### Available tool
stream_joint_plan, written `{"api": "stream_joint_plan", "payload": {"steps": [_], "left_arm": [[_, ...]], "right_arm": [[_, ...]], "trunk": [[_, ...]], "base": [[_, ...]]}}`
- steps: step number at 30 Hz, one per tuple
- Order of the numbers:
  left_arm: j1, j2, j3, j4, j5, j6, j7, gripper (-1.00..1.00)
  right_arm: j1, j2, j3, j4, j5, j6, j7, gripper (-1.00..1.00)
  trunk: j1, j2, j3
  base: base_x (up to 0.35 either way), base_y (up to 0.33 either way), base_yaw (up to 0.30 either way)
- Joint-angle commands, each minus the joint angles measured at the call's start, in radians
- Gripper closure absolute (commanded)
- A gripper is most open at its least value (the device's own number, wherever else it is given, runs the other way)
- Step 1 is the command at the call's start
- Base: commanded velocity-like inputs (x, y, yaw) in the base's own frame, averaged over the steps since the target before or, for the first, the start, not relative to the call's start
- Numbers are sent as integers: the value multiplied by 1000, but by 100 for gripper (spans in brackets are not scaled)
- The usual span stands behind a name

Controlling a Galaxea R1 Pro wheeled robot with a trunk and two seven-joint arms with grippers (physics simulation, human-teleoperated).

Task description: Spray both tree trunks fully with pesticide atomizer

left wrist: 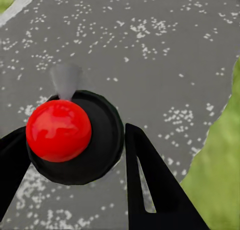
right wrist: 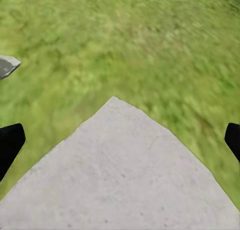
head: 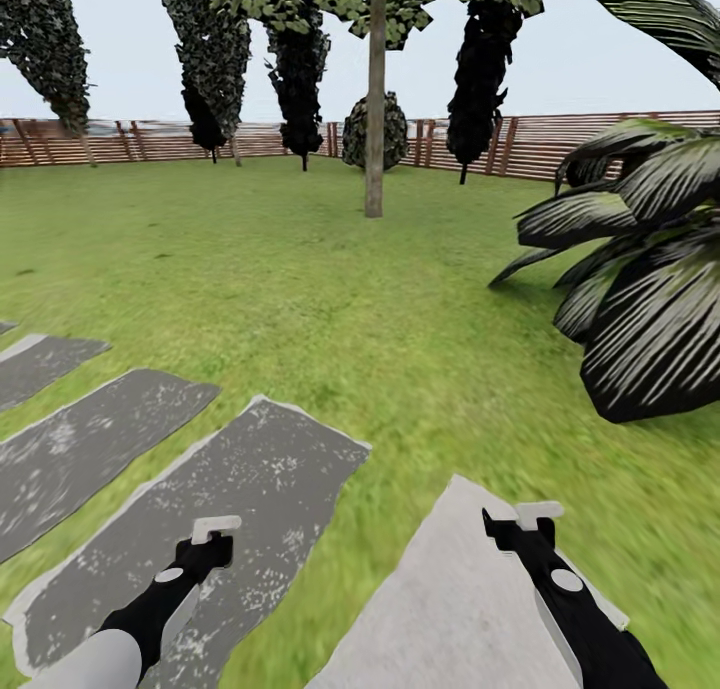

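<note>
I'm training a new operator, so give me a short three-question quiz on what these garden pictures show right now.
1. True or false: the right gripper has nothing between its spread fingers.
2. What sits between the fingers of the left gripper? A) a grey stone chip B) the pesticide atomizer, with its red spot C) a palm leaf
3. Fill in: in the head view, the pale tree trunk stands upright on the lawn, in front of the brown slatted ____.

Key: 1 true; 2 B; 3 fence.
</note>
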Motion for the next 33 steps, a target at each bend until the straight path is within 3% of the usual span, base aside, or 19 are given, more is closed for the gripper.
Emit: {"api": "stream_joint_plan", "payload": {"steps": [1, 16, 33], "left_arm": [[0, 0, 0, 0, 0, 0, 0, 100], [0, 0, 0, 1, 0, 1, 0, 100], [0, 0, 0, 1, 0, -1, 0, 100]], "right_arm": [[0, 0, 0, 0, 0, 0, 0, -100], [0, 0, 0, 0, 1, 1, -1, -100], [0, 0, 0, 0, 1, 0, -2, -100]], "trunk": [[0, 0, 0], [0, 0, 0], [0, 0, 0]], "base": [[310, 146, 0], [330, 97, 0], [337, 8, 0]]}}
